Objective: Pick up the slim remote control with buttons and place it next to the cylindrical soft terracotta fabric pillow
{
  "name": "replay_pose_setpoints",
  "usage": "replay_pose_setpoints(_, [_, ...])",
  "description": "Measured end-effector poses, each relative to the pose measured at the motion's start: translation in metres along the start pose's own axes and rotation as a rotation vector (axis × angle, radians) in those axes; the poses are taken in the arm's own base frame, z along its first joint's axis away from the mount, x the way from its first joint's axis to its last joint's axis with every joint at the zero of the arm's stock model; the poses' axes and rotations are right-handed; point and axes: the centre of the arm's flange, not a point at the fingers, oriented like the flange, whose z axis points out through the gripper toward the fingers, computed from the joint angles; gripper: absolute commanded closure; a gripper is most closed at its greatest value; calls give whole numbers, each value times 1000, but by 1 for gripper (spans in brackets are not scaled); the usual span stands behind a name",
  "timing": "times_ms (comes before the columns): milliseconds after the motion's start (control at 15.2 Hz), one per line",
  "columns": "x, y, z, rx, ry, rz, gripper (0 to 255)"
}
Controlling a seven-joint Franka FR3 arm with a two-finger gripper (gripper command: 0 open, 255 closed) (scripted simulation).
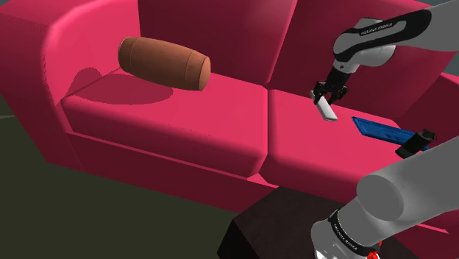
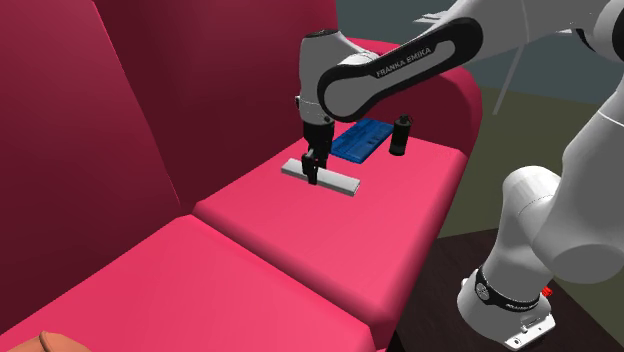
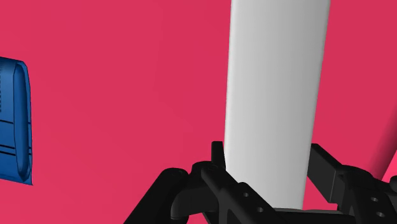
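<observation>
Gripper clamped on 1 grey remote; 1 blue remote + 1 black obj. near; 1 brown pillow well apart, shoulder view's left.

Shoulder view: pillow upper left, lying on sofa's left seat. Remote right of centre, at right seat, clasped in gripper. Flat panel just right of remote; bottle at panel's lower-right end.

Grey remote — brown pillow well apart.
</observation>
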Motion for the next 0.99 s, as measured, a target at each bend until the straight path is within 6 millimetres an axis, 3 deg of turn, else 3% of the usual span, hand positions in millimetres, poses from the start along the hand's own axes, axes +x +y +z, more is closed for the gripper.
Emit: replay_pose_setpoints(990, [1,3,-80,0,0,0,255])
